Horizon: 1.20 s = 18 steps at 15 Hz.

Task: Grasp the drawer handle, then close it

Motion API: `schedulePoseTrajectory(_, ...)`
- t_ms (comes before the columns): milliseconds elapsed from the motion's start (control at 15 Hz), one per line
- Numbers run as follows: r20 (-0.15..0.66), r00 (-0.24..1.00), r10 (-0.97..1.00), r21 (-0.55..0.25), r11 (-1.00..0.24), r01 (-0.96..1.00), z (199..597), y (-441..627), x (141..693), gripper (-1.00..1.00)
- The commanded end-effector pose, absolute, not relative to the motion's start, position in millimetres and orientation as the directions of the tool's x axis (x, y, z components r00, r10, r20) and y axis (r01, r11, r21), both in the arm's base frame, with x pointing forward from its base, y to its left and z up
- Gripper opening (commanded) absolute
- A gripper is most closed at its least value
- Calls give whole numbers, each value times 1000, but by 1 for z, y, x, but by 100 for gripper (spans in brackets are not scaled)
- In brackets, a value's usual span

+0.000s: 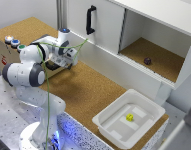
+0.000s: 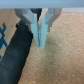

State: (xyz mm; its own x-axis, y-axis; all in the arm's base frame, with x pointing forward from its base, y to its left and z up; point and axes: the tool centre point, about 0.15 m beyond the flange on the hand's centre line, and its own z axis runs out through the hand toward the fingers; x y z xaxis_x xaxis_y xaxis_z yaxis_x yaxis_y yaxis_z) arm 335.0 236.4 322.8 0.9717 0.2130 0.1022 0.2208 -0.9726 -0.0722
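Two fingers point(image 2: 41, 31) meet; handle point(image 1: 90, 19) blurred.

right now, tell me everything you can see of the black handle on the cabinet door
The handle is a black, elongated loop that looks like plastic or painted metal. It is mounted upright on the white cabinet door, which stands open beside the cork-lined compartment. Nothing touches it; the gripper sits lower, over the cork tabletop.

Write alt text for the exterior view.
A white robot arm reaches over a cork table, its gripper short of the black handle on an open cabinet door. A white bin sits at the exterior view's right.
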Motion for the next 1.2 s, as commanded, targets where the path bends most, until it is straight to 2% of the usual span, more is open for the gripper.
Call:
schedulePoseTrajectory(0, 17, 978, 210, -19, -977, 210, 323, 313, 362, -100)
schedulePoseTrajectory(400, 37, 980, 197, -35, -980, 198, 326, 347, 349, -100)
schedulePoseTrajectory(800, 32, 991, 133, 9, -991, 133, 336, 285, 322, -100)
schedulePoseTrajectory(1133, 53, 989, 140, 12, -990, 140, 343, 254, 325, -100)
